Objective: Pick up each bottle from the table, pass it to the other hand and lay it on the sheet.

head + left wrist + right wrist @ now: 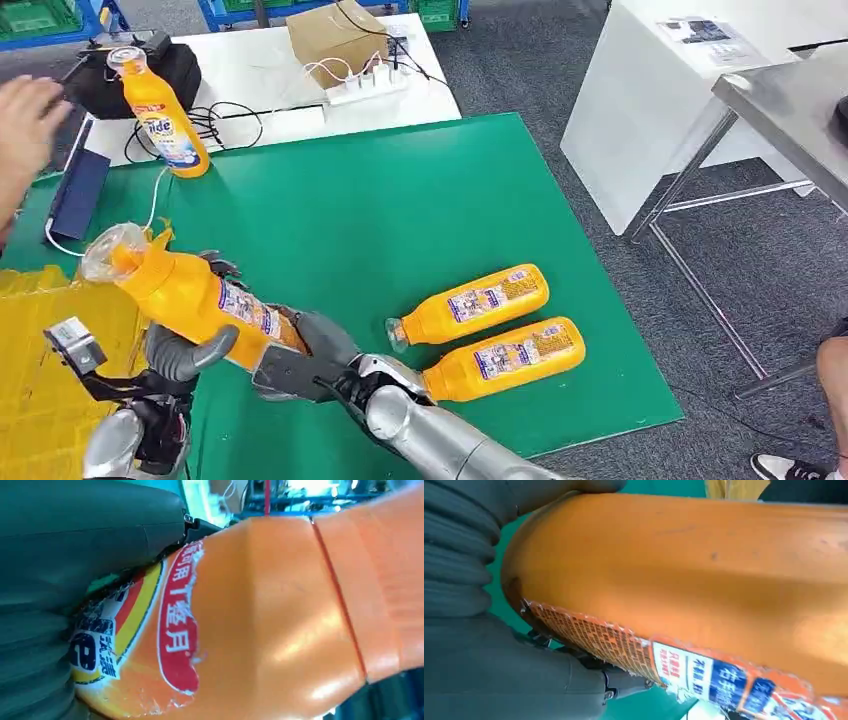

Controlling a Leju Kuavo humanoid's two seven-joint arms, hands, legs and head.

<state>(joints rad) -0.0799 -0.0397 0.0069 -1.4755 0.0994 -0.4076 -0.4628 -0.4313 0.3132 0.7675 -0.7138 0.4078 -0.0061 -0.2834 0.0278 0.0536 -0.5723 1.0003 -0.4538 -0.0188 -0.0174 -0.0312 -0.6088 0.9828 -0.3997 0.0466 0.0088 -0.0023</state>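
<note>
Here both the left hand (185, 352) and right hand (310, 362) grip the tilted orange bottle (190, 295) together.

At the far side of the table, a cardboard box (335, 38) sits on a white board (270, 70), just beside a white power strip (368, 86) with white cables plugged in. A black bag (150, 70) lies further left, black cables (215, 125) coiled near it. A dark blue flat case (78, 192) rests at the table's left edge. A person's hand (25, 120) reaches in from the left. A white cabinet (665, 90) and a steel table (785, 110) stand on grey carpet (520, 70). A yellow sheet lies lower left.
</note>
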